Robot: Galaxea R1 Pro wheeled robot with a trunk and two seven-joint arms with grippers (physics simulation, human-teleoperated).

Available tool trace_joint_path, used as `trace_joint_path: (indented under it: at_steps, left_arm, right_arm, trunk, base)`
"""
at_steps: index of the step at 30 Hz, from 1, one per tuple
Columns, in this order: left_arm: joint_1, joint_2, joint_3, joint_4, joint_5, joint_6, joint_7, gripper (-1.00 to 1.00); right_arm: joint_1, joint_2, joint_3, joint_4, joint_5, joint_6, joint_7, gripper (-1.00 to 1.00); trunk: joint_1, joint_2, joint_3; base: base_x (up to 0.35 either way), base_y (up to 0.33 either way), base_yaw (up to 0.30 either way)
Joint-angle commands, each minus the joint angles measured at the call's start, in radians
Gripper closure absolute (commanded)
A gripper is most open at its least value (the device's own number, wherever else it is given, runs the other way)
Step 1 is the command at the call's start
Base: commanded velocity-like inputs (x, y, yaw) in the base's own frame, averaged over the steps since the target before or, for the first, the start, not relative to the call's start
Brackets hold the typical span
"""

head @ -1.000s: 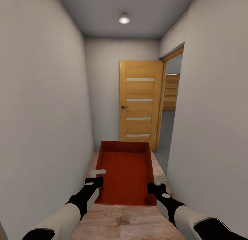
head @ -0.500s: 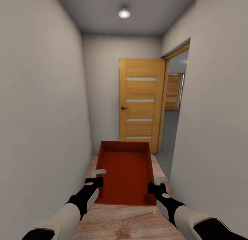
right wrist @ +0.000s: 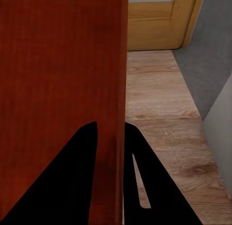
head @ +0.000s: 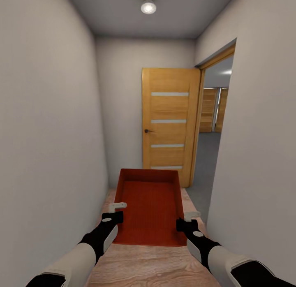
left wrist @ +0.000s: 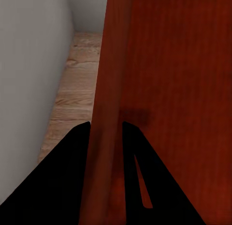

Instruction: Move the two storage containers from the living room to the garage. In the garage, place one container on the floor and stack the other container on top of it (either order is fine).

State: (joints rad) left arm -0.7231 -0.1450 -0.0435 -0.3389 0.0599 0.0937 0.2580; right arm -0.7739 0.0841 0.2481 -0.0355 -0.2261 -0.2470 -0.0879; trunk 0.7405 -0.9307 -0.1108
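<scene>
Both the left gripper (head: pixel 116 211) and right gripper (head: pixel 187 220) pinch the orange-red storage container's (head: pixel 150 204) side walls, wooden door (head: pixel 168 124) at twelve o'clock.

Narrow white-walled hallway (head: pixel 53 126) with a wood plank floor (head: pixel 156 266), ceiling light (head: pixel 148 7), open wooden door (head: pixel 169 122) ahead, grey floor (head: pixel 203 163) beyond it

One storage container (head: pixel 149 204), two tools — left tool (head: pixel 117 211), right tool (head: pixel 186 220) — one door (head: pixel 169 124), one ceiling light (head: pixel 148 7).

Right gripper (right wrist: pixel 110 152) jaws clamp the storage container (right wrist: pixel 58 65) wall.
</scene>
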Motion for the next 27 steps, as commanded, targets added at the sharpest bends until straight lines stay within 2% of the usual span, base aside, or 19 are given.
trace_joint_path:
  at_steps: [1,27]
  left_arm:
    - [-0.001,0.076,0.053,0.000,0.014,0.007,0.011,1.00]
    - [-0.001,0.076,0.053,0.000,0.014,-0.009,0.012,1.00]
  right_arm:
    - [-0.001,-0.011,-0.035,-0.004,0.002,-0.003,-0.006,1.00]
    - [-0.001,-0.010,-0.035,-0.004,0.002,-0.004,-0.006,1.00]
  trunk:
    - [0.001,-0.001,-0.001]
    - [0.001,-0.001,-0.001]
  base:
    - [0.323,0.000,0.000]
    - [0.323,0.000,0.000]
